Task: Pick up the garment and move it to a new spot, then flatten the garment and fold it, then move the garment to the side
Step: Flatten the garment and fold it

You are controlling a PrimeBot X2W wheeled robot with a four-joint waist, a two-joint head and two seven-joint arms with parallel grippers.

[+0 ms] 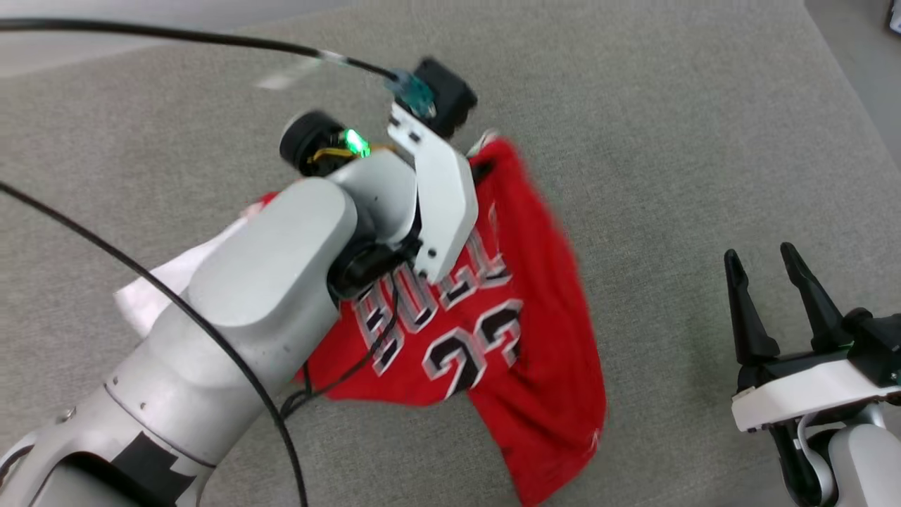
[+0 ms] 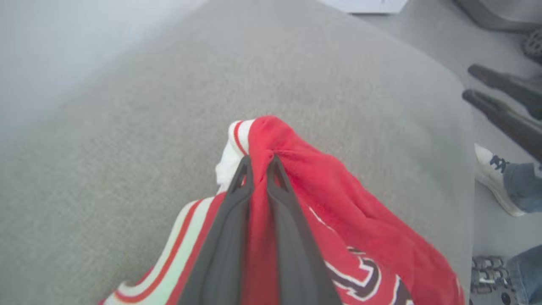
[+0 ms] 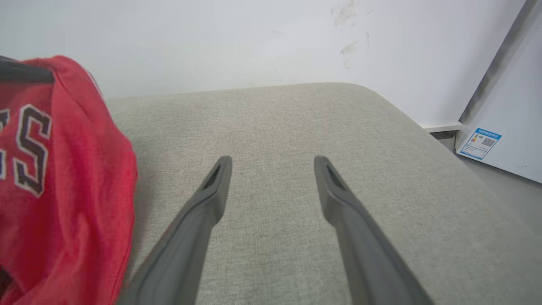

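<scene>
Left gripper [image 2: 259,163] pinches a fold of the garment [image 2: 347,199] between its fingers [image 2: 237,199] (right gripper [image 3: 273,163], spread, stands apart from it).

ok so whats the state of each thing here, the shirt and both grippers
garment, crumpled, not flat, lettering showing, pinched at a red fold beside its striped trim
left gripper, shut on the garment
right gripper, open, empty, apart from the garment
</scene>
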